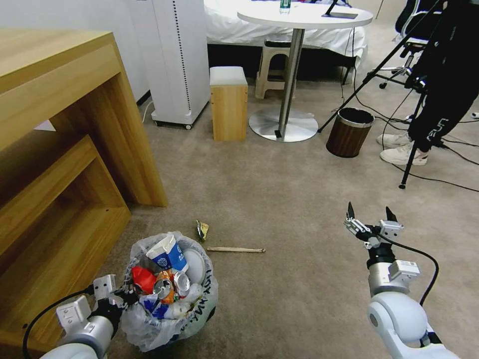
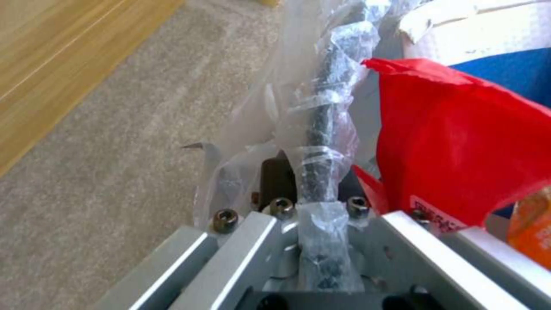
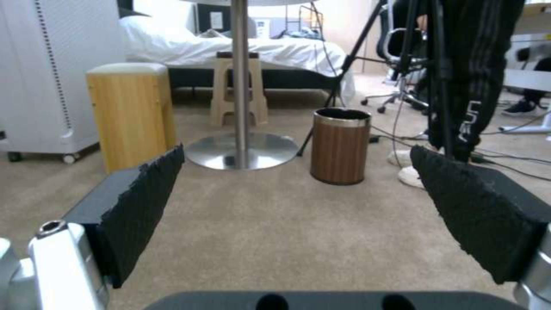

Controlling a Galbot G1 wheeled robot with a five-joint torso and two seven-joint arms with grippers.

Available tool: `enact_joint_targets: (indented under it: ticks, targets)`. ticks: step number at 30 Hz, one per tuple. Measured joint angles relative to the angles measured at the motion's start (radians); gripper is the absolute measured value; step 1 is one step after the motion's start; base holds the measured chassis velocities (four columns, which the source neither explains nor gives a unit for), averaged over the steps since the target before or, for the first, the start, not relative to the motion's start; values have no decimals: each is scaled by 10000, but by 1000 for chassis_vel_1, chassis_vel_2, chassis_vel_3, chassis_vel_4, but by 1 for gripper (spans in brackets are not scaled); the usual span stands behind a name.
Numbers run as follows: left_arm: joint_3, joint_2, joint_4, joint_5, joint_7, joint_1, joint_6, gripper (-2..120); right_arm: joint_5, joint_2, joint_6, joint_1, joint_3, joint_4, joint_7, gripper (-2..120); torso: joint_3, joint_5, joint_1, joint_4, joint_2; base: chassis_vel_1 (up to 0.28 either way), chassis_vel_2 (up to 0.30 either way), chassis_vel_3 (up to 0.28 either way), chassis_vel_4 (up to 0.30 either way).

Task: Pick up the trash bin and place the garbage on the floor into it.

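The trash bin [image 1: 203,305], black with a crinkled white bag, stands low on the left of the beige floor [image 1: 279,199]. It is packed with garbage: a blue-white paper cup [image 1: 167,254], a red wrapper [image 1: 142,279] and a crushed can [image 1: 182,282]. My left gripper [image 1: 122,295] is shut on the bin's bagged rim [image 2: 318,142], beside the red wrapper [image 2: 459,146]. A wooden stick [image 1: 235,249] and a small crumpled wrapper [image 1: 202,230] lie on the carpet just beyond the bin. My right gripper [image 1: 369,217] hovers open and empty to the right, its pads [image 3: 146,202] wide apart.
A wooden desk [image 1: 75,149] borders the left. Farther off stand a white appliance [image 1: 174,60], a wooden box stool [image 1: 228,102], a round white table [image 1: 299,20] and a brown wood-grain bin [image 1: 349,132]. Tripod legs, cables and a person's legs crowd the far right.
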Motion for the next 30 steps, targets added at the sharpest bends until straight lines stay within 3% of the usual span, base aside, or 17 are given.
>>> enact_joint_targets:
  ticks: [24, 30]
  targets:
    - [-4, -165, -133, 151, -34, 170, -59, 0, 4, -56, 58, -13, -89, -31, -51, 100, 0, -1, 0, -1, 0, 23, 22, 24, 25]
    - [-78, -62, -298, -167, -300, 168, 193, 0, -4, -9, 120, 43, -145, -55, -55, 100, 0, 0, 0, 1, 0, 0, 0, 0, 0]
